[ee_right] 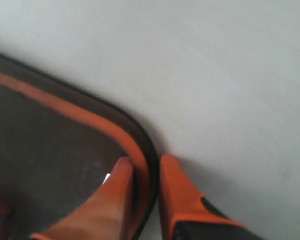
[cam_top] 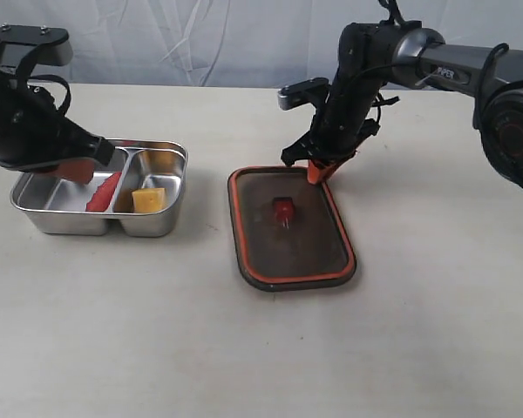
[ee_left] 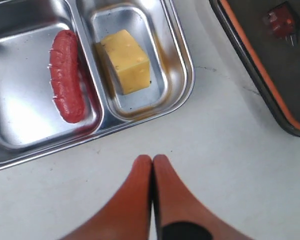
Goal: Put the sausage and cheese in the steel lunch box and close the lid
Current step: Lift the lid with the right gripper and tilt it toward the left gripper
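The steel lunch box (cam_top: 35, 213) stands at the left, with the red sausage (cam_top: 105, 192) in its left compartment and the yellow cheese (cam_top: 149, 199) in its right one. Both also show in the left wrist view: sausage (ee_left: 66, 76), cheese (ee_left: 126, 60), box rim (ee_left: 187, 75). My left gripper (ee_left: 152, 159) hovers over the box's near-left part, shut and empty. The dark lid (cam_top: 289, 239) lies flat mid-table, orange seal up, red valve (cam_top: 282, 209) at its centre. My right gripper (ee_right: 146, 164) is shut on the lid's far right corner rim (ee_right: 140, 150), one finger inside, one outside.
The pale tabletop (cam_top: 418, 331) runs around both items. A gap of bare table separates the box from the lid. A wrinkled white backdrop (cam_top: 200, 39) hangs behind the table's far edge.
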`<state>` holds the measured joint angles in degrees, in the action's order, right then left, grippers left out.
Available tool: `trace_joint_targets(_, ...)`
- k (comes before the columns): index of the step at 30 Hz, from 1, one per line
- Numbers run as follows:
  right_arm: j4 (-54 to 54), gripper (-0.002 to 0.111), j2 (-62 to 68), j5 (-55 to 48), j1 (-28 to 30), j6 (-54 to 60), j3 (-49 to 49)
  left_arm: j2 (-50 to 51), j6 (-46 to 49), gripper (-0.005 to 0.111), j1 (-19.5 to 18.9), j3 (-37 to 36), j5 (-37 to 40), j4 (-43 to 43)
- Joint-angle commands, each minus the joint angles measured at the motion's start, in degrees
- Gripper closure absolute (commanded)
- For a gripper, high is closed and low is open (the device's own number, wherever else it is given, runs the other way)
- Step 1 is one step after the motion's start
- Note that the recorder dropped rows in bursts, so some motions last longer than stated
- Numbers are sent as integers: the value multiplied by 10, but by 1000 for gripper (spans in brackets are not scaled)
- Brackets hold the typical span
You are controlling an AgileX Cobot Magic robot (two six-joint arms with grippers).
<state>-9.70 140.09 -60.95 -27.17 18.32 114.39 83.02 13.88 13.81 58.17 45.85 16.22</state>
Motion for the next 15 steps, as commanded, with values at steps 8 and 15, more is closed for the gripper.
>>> trace_joint_targets(8, -76, 109, -71, -3, 51, -13, 2, -4, 46, 62, -84, -1, 22, 140)
trace_joint_targets(15, -194, 109, -75, -2, 47, 16, 2, -3, 211, 49, -96, -1, 47, 380)
